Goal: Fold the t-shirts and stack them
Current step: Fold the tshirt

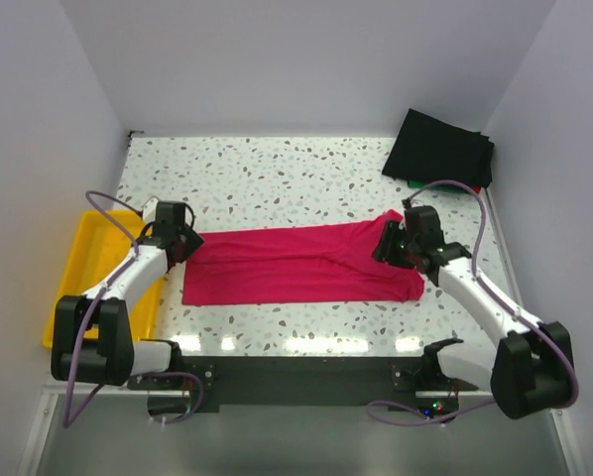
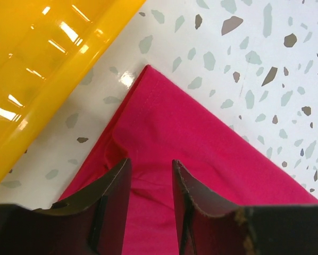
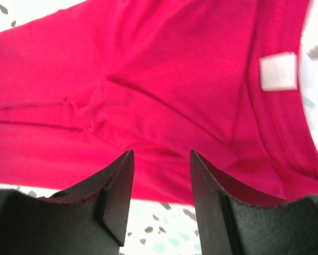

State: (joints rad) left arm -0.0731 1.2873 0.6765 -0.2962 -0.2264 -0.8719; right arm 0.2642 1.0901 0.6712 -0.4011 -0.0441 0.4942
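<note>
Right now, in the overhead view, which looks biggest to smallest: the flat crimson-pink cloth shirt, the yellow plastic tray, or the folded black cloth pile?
1. The crimson-pink cloth shirt, clearly largest.
2. The yellow plastic tray, though partly covered.
3. The folded black cloth pile, smallest.

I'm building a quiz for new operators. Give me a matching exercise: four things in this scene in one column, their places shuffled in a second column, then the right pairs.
1. crimson t-shirt
2. yellow tray
3. black folded shirts
4. white neck tag

A. far right corner of the table
B. on crimson cloth
C. at the table's left edge
D. laid out across the table's middle

Pairs: 1-D, 2-C, 3-A, 4-B.
</note>
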